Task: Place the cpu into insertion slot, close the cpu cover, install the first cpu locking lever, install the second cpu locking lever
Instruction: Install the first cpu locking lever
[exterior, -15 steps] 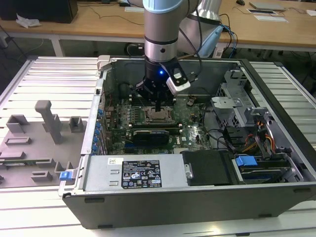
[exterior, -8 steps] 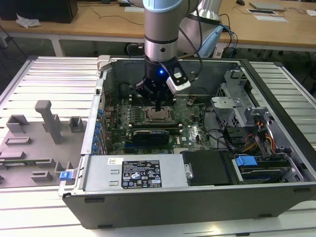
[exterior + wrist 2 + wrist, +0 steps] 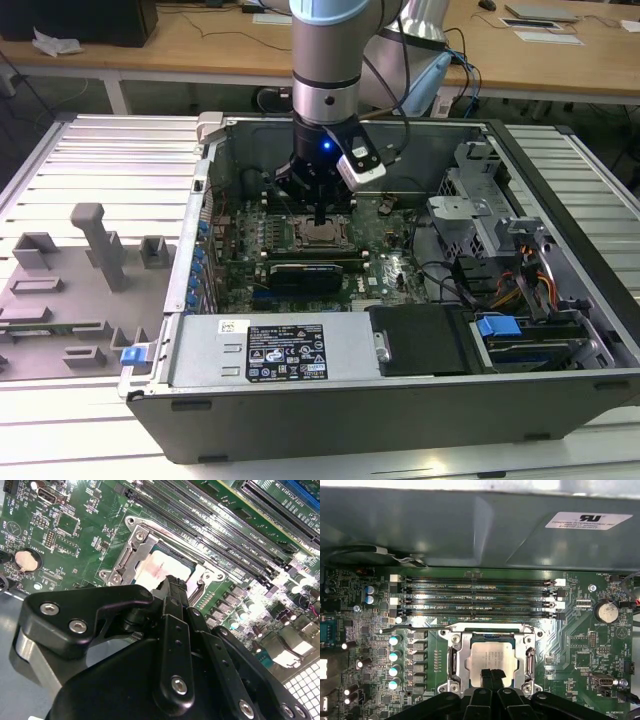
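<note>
Arm: the robot arm (image 3: 325,60) hangs from the top middle of the exterior view into the open computer case (image 3: 400,425).
Pincer: the gripper (image 3: 318,222) sits at the centre of that frame, right over the socket. In both wrist views its two black fingers (image 3: 485,676) are clenched together with nothing between them, and the gripper (image 3: 172,582) has its tips at the cpu's top (touching or just above, hard to judge).
Chip: the cpu (image 3: 490,655) lies flat in the insertion slot (image 3: 492,638), its pale metal top showing through the window.
Cover: the cpu cover (image 3: 456,655) lies flat around the cpu, framing it on all sides.
Lever: a thin wire lever (image 3: 420,628) reaches out from the socket's left side, away from the socket. It is not latched.
Board: the green motherboard (image 3: 570,645) carries a coin battery (image 3: 607,611) well apart from the socket.
Outside the case: a grey fixture block (image 3: 95,245) stands on the ribbed table (image 3: 110,165), at the exterior view's left.
</note>
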### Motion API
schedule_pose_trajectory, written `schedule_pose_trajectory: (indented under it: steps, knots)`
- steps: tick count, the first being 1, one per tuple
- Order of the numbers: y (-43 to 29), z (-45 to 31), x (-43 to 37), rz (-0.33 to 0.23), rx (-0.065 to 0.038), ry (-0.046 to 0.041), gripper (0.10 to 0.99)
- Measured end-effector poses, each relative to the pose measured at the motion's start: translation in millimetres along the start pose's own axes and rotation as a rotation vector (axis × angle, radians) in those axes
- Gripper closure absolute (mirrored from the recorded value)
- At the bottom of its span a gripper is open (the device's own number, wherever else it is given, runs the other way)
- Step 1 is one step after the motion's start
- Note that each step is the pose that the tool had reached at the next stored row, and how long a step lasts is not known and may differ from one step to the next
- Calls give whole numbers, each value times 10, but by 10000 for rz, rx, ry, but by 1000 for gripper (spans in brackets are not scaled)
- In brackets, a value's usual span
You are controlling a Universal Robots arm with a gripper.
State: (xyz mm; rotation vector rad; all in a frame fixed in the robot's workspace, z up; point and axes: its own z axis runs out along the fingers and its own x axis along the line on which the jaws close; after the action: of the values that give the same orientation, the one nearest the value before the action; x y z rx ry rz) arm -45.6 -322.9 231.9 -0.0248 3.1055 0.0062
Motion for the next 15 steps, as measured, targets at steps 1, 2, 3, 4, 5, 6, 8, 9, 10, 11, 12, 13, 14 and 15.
schedule_pose_trajectory:
  steps: [1,2,3,4,5,6,8,9,10,11,12,13,14,15]
  knots:
    - [0,-1,0,0,1,0,980]
    - [0,-1,0,0,0,0,980]
    - [0,-1,0,0,0,0,980]
    - [0,-2,0,0,0,0,980]
    - [0,-2,0,0,1,0,980]
    - [0,-3,0,-1,1,1,980]
    - [0,-3,0,0,0,0,980]
    - [0,-3,0,0,0,0,980]
    - [0,-4,0,0,0,0,980]
    - [0,-5,6,2,2,1,980]
    - [0,-5,25,1,2,1,980]
    - [1,-5,33,0,1,0,980]
    - [0,-6,42,-1,0,0,980]
    - [1,-7,68,-1,1,0,980]
